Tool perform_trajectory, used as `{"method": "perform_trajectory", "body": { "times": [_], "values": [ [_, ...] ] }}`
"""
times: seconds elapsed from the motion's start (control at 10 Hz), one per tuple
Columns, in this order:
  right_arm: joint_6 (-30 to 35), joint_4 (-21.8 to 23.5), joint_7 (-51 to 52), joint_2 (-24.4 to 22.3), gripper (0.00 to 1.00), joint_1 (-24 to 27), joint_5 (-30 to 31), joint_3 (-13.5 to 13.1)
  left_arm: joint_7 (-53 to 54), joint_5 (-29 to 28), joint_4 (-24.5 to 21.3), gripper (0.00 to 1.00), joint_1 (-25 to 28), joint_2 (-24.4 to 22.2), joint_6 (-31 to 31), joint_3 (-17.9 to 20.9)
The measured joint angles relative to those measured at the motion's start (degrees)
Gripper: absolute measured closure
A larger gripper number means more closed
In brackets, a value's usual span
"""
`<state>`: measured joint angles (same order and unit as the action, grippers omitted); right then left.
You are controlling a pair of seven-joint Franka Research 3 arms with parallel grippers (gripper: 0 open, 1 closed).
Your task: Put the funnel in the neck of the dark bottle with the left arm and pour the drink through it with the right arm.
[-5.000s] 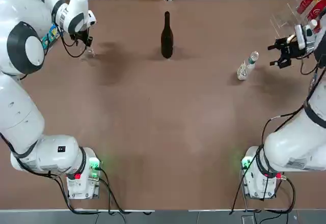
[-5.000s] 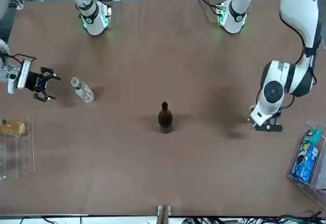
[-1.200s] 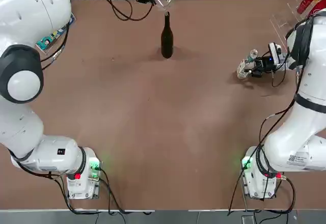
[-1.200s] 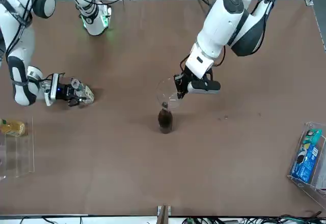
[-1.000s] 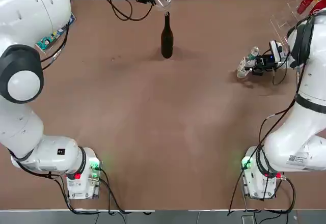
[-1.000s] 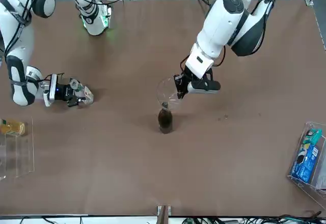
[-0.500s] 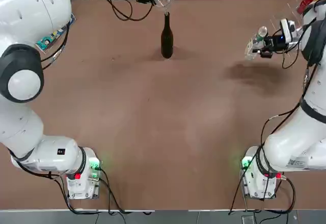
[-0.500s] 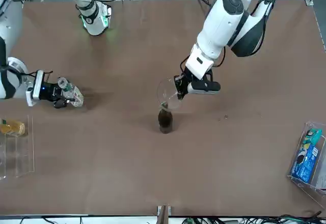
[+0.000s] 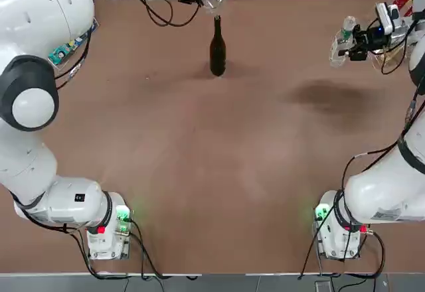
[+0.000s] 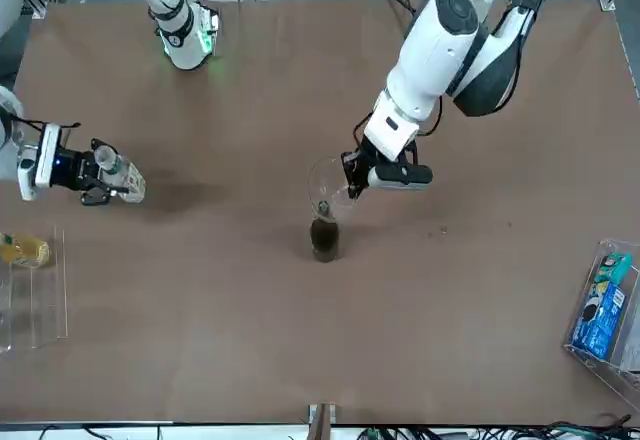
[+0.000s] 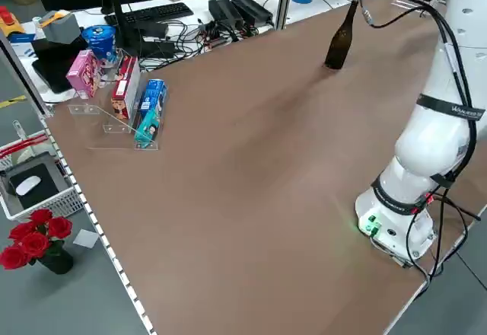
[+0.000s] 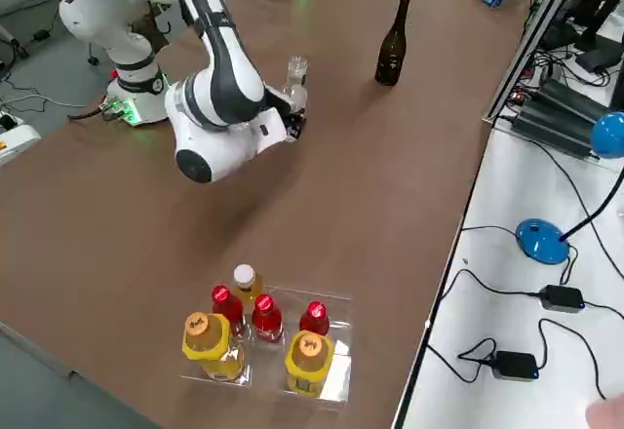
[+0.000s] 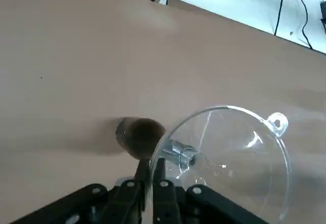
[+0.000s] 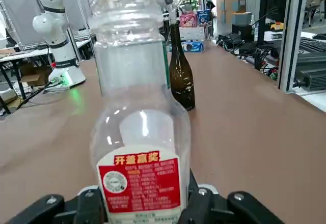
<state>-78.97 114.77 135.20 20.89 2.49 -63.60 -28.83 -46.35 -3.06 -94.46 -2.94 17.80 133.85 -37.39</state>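
The dark bottle (image 9: 217, 48) stands upright at the far middle of the table, also seen as the dark bottle (image 10: 324, 236). My left gripper (image 10: 351, 175) is shut on the rim of the clear funnel (image 10: 328, 186), tilted right over the neck. In the left wrist view the funnel (image 13: 230, 152) has its spout close beside the bottle's mouth (image 13: 138, 134); I cannot tell if it is inside. My right gripper (image 9: 354, 42) is shut on the drink (image 9: 343, 37), a clear plastic bottle held upright in the air at the far right. Its mouth is uncapped, as the drink (image 14: 137, 127) shows.
A clear tray (image 12: 327, 375) with yellow and red bottles sits at the far right edge. A clear holder (image 11: 122, 126) with boxes and a can stands at the table's left edge. The arm bases (image 9: 106, 229) sit at the near edge.
My right gripper has lifted the drink off the table and carried it up and outward to the right. The left gripper with the funnel has barely moved at the bottle's neck.
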Motion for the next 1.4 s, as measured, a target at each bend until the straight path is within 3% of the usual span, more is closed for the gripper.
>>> {"method": "perform_trajectory", "body": {
  "times": [0.2, 0.8, 1.0, 1.2, 1.4],
  "values": [
    [-0.59, -0.08, -6.12, -2.70, 0.48, -0.47, 2.23, 0.01, -0.04, -0.35, 0.13, 0.91, -0.03, 0.48, 0.06, -0.06],
    [-4.61, -2.70, -27.44, -16.48, 0.48, -1.56, 14.16, 2.30, -0.90, -0.41, 2.33, 0.02, 1.07, 0.94, -2.39, -0.01],
    [-4.85, -3.08, -29.52, -17.53, 0.48, -1.56, 15.58, 2.93, 8.87, -0.10, 3.09, 0.00, 3.52, 0.51, -11.21, -0.04],
    [-4.85, -3.80, -32.90, -18.04, 0.48, -1.57, 16.75, 3.20, 26.67, 0.89, 3.19, 0.02, 7.00, -0.97, -23.25, -0.15],
    [-4.84, -4.95, -41.29, -21.17, 0.47, -1.59, 20.12, 5.40, 42.77, 1.93, 2.96, 0.01, 8.81, -1.82, -30.83, -0.20]
  ]
}}
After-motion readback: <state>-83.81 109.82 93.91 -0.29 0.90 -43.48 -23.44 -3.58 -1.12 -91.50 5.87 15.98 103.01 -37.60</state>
